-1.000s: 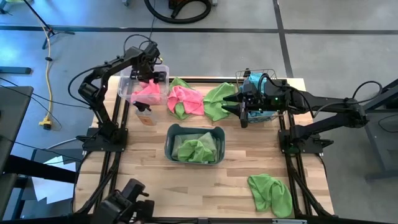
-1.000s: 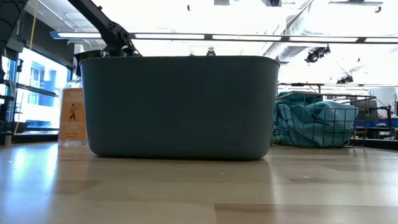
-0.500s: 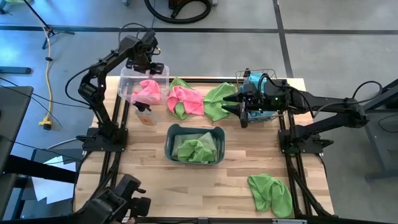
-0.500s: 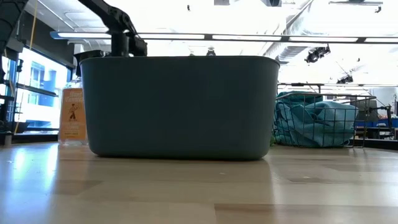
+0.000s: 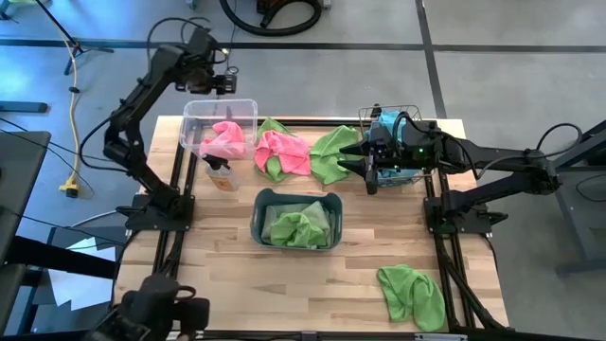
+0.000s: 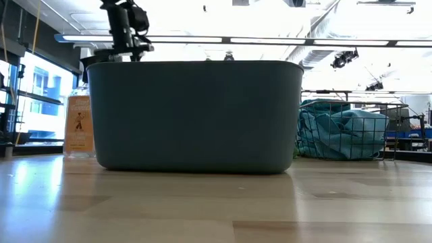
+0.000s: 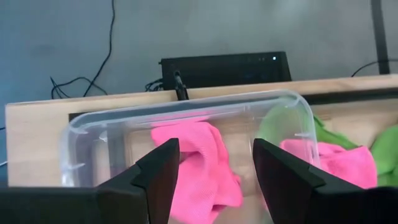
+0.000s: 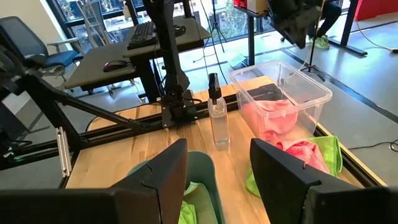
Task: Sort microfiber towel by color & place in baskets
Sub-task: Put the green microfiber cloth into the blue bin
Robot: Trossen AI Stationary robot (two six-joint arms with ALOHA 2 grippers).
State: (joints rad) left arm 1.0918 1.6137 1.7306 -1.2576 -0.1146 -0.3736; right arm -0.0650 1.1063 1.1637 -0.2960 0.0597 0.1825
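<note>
My left gripper (image 5: 218, 85) (image 7: 214, 180) hangs open above the far end of the clear bin (image 5: 221, 118) (image 7: 87, 134), touching nothing; in the low view my left gripper (image 6: 128, 30) shows high above the tub. A pink towel (image 5: 223, 140) (image 7: 199, 158) lies in the bin. Another pink towel (image 5: 284, 152) rests on green towels (image 5: 331, 153) on the table beside the bin. The grey-blue tub (image 5: 265, 204) (image 6: 196, 115) holds a green towel (image 5: 298, 227). My right gripper (image 5: 365, 161) (image 8: 217, 180) waits open over the wire basket (image 5: 417, 123) (image 6: 344, 131), which holds teal cloth.
A spray bottle (image 5: 220, 173) (image 8: 217, 121) stands on the table just near of the clear bin. One more green towel (image 5: 412, 294) lies at the near right corner. Bare wood lies between the tub and the near edge.
My left gripper has risen out of the clear bin and drifted toward the table's far left corner, tipping less steeply downward. The pink towel stays lying in the bin.
</note>
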